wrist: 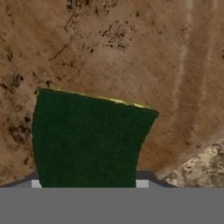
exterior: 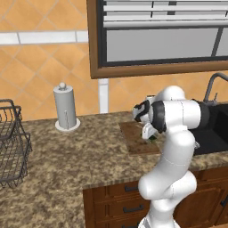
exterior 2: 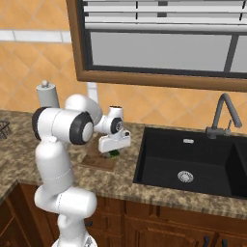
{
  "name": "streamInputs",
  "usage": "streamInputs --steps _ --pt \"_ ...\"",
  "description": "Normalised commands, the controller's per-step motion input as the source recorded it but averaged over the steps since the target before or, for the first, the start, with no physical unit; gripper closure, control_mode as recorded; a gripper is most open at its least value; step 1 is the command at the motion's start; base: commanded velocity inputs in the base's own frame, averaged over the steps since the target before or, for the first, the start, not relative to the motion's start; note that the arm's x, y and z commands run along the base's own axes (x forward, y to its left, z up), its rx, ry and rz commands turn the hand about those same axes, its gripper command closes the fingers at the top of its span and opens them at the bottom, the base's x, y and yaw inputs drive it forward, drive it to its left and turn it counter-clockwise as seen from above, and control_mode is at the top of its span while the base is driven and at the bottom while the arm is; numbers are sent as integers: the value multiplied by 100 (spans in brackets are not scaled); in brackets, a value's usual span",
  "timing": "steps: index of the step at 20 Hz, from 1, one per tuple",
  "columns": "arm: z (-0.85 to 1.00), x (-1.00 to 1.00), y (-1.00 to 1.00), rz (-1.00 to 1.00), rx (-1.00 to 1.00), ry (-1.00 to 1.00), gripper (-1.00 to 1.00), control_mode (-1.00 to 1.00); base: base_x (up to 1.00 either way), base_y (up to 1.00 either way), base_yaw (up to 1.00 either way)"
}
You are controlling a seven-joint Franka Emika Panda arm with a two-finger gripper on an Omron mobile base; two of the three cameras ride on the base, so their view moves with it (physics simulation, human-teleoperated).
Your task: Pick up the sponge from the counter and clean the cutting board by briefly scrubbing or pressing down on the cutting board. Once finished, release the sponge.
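gripper (exterior 2: 114, 153) low over the board (exterior 2: 99, 161), pointing down, sponge (exterior 2: 114, 154) at its tips. fingers hidden behind the sponge in the hand view, so cannot tell how the jaws stand or whether they clamp it. sponge (wrist: 89, 140) dark green with a thin yellow edge on its far side, right above the board (wrist: 131, 57), contact with the wood not clear. from the left base view, just a sliver of green sponge (exterior: 152, 138) under the white hand, over the board's (exterior: 133, 138) right half. board brown with darker grain marks, flat on the counter (exterior: 67, 156), left of the sink (exterior 2: 188, 161). speckled counter (wrist: 203, 166) showing past one board corner in the hand view. faucet (exterior 2: 223, 116) behind the sink, at its right side. paper towel holder (exterior: 66, 108) upright well left of the board, against the tiled wall. wire basket (exterior: 11, 142) further left still, at the counter's edge. window (exterior 2: 159, 38) on the wall above and behind the board. wooden drawers (exterior: 120, 200) below the counter.
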Motion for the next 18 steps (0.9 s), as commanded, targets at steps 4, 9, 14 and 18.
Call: streamInputs --steps 4,9,14,18 --pt "67 0 39 -3 2 0 100 -100 0 0 0" --pt "-9 0 55 -2 0 0 100 -100 0 0 0" --pt "-68 0 24 0 -1 0 100 -100 0 0 0" --pt "-11 1 24 0 0 0 100 -100 0 0 0"
